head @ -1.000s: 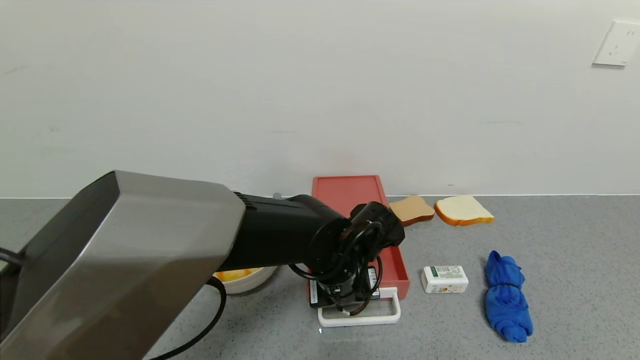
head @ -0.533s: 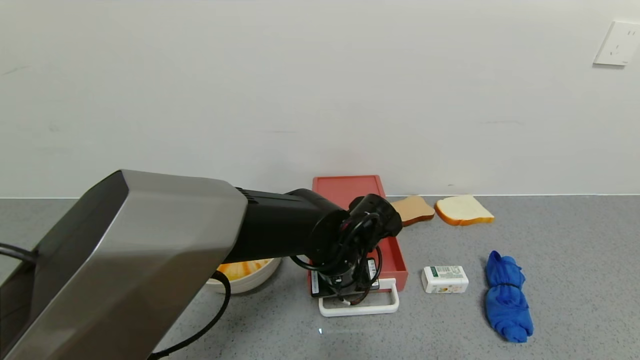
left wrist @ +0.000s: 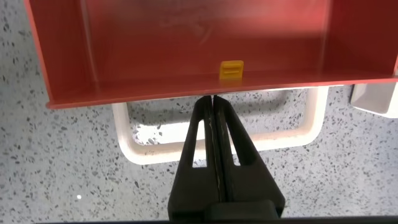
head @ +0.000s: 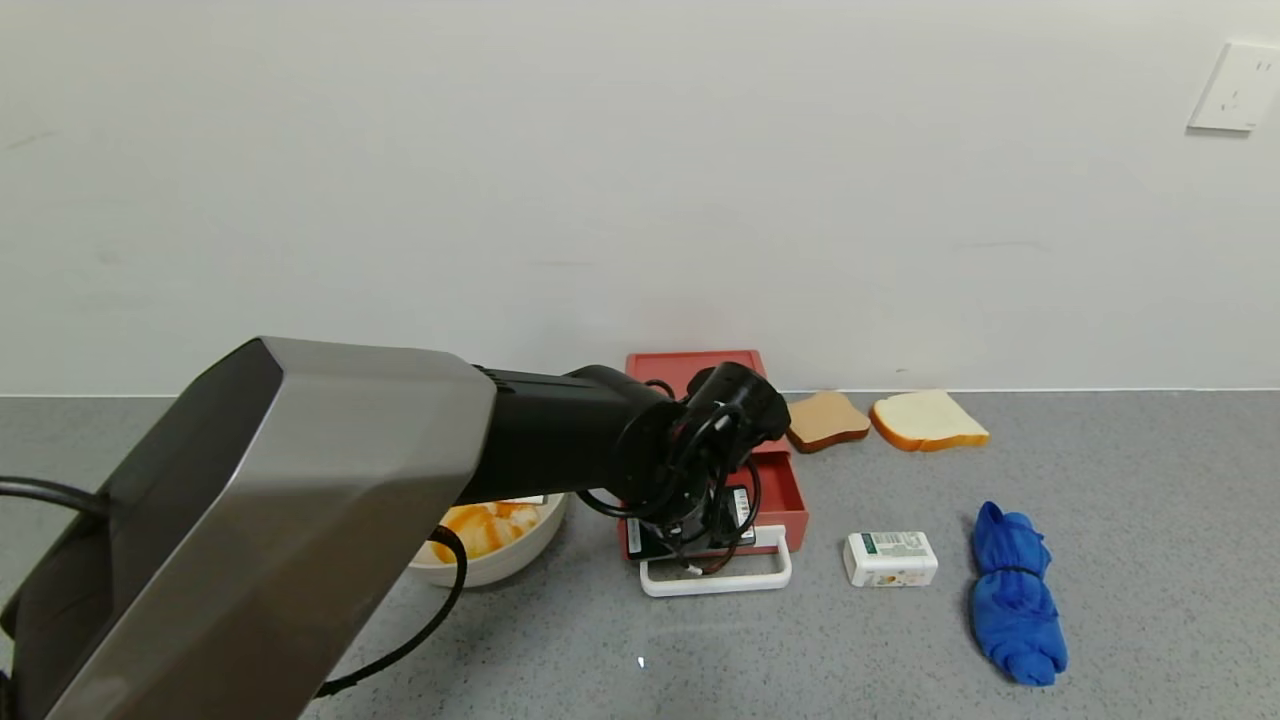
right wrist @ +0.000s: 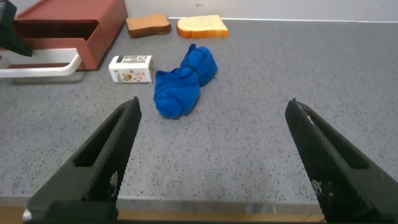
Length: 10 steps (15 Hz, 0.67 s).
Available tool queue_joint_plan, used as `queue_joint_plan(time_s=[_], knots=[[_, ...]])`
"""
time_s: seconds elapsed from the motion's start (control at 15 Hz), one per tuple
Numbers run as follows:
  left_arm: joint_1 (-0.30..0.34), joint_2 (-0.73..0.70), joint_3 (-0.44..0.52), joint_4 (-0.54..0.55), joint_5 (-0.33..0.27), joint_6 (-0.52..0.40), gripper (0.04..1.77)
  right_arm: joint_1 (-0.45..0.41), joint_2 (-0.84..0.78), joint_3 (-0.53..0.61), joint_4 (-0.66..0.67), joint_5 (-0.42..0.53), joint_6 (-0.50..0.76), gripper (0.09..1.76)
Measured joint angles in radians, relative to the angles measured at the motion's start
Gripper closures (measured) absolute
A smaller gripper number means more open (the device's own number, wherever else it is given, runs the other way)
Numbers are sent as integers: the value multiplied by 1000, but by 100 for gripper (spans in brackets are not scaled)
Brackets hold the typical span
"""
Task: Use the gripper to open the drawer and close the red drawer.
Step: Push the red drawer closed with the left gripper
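The salmon-red drawer [head: 692, 366] stands against the wall with its tray [head: 786, 496] partly slid out toward me. Its white loop handle [head: 716, 581] lies at the front. My left gripper [head: 700, 558] hangs over the handle, its fingers hidden under the wrist in the head view. In the left wrist view the left gripper [left wrist: 214, 97] is shut with nothing between its fingers. Its tips are inside the handle loop [left wrist: 134, 147] and against the tray's front wall [left wrist: 124, 97]. A small yellow tab [left wrist: 232, 70] sits inside the tray. My right gripper [right wrist: 212, 103] is open and empty, low over the table's near right side.
A white bowl of orange food [head: 490, 536] sits left of the drawer. A white packet [head: 890, 558] and a blue cloth [head: 1015, 596] lie to its right. Two bread slices [head: 826, 420] [head: 928, 420] lie by the wall.
My left gripper has moved toward the wall, and the tray and handle have slid in with it. More of the bowl shows.
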Motion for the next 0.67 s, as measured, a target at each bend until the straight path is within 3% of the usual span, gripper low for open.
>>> queue_joint_plan(time_s=[0.67], knots=[[43, 23, -10, -140, 41, 124, 170, 0, 0, 0, 0, 0, 0, 14]])
